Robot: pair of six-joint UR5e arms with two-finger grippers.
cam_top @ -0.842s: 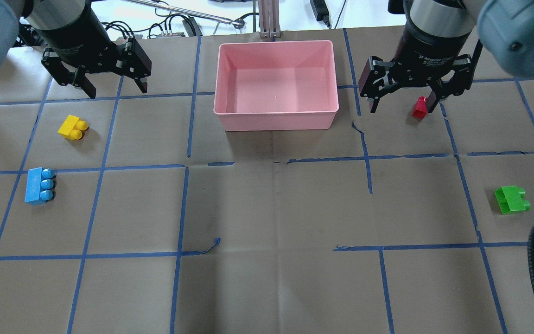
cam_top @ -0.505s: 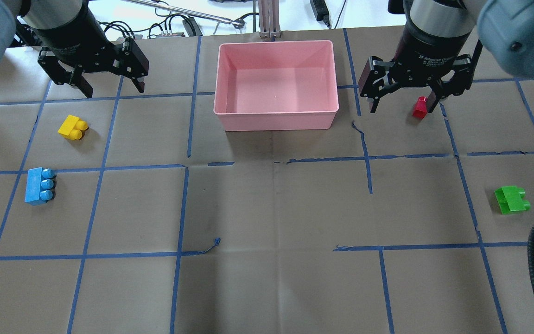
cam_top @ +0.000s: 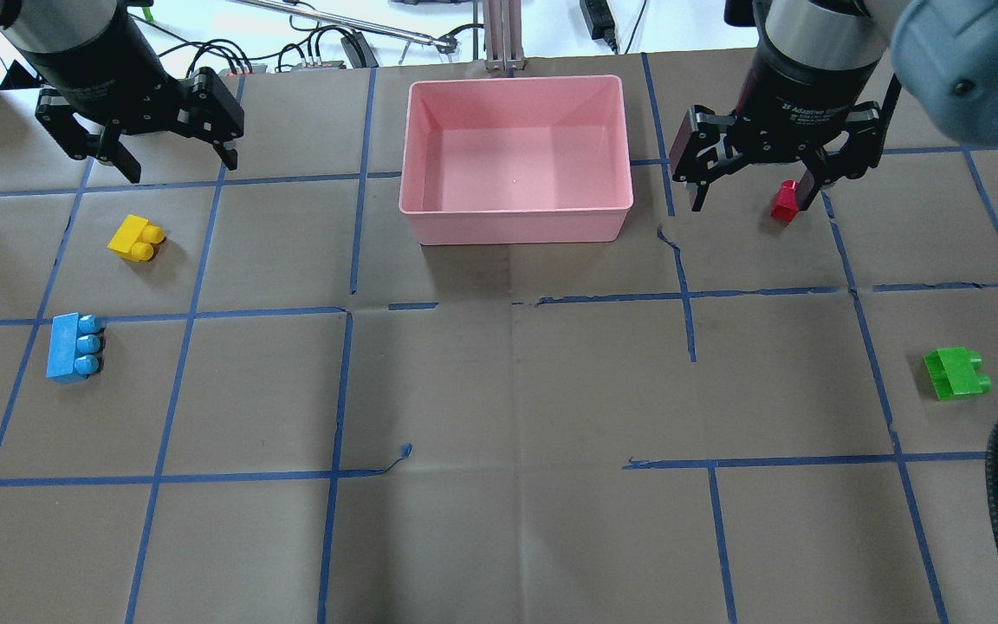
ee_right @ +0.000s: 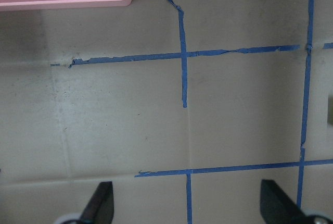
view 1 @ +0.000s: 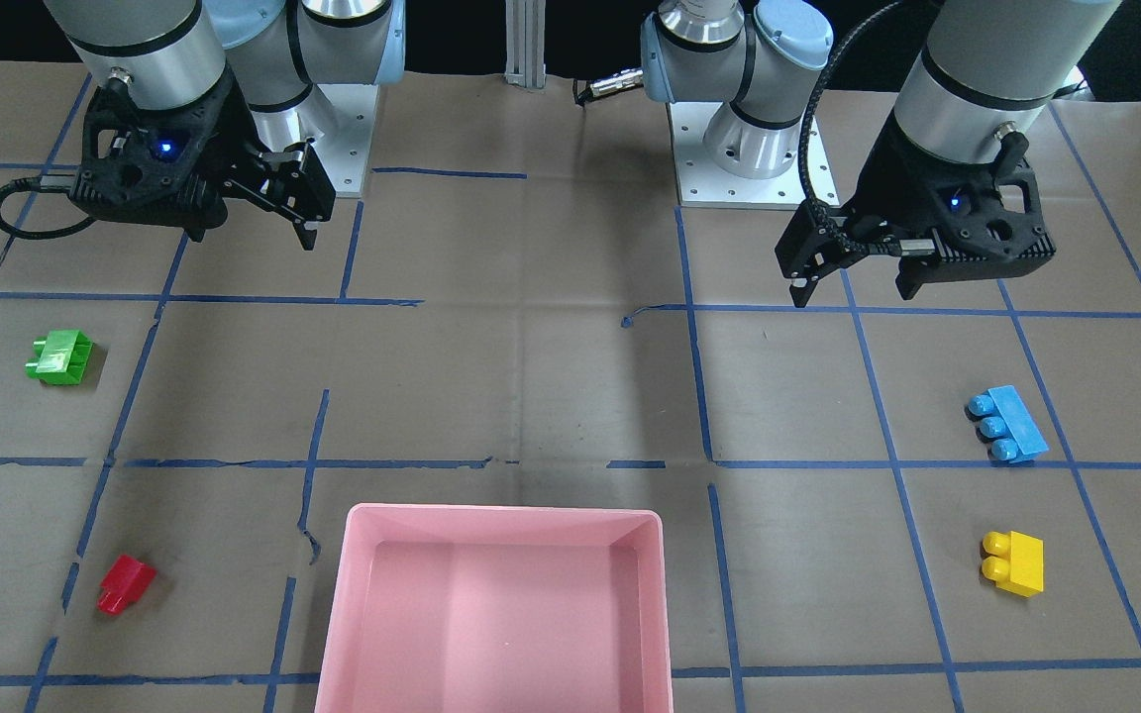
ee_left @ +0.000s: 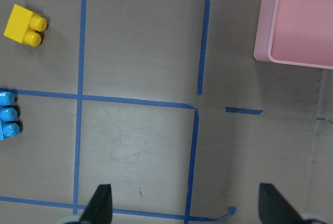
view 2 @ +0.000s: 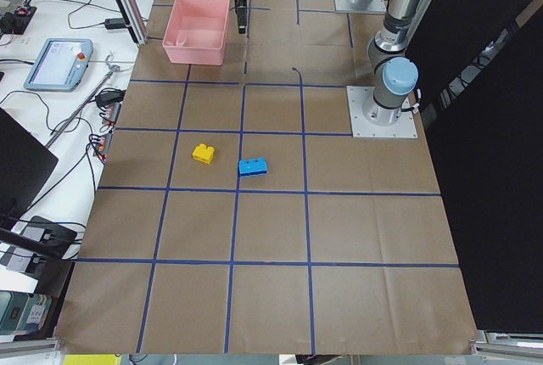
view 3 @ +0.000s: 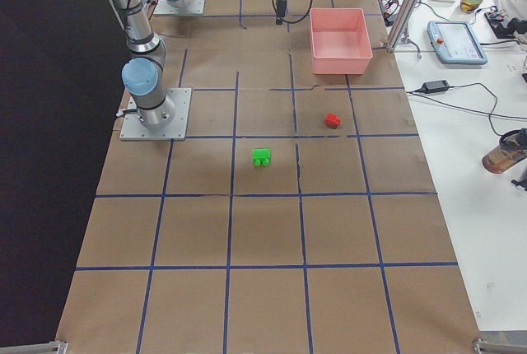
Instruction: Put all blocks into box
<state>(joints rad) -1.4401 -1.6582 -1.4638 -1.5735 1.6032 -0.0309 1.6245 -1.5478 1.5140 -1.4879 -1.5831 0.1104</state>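
Starting at the left claw (cam_top: pixel 180 171): spread wide, gripping nothing, high over the brown papered bench (cam_top: pixel 508 390). Off to its outer side and a bit ahead, the long blue three-stud plastic brick (cam_top: pixel 74 347), tipped on its side, long axis running toward and away from the robot, so square across the claw's closing line. Farther forward, the yellow two-stud plastic brick (cam_top: pixel 135 238). Over to the right claw (cam_top: pixel 752 204): likewise spread and empty. Ahead of it, the small red plastic brick (cam_top: pixel 780 206); well outward, the green two-stud plastic brick (cam_top: pixel 956 373). Between both arms, the big shallow pink plastic box (cam_top: pixel 516 227), nothing in it. Looks like blue for the left, red for the right.
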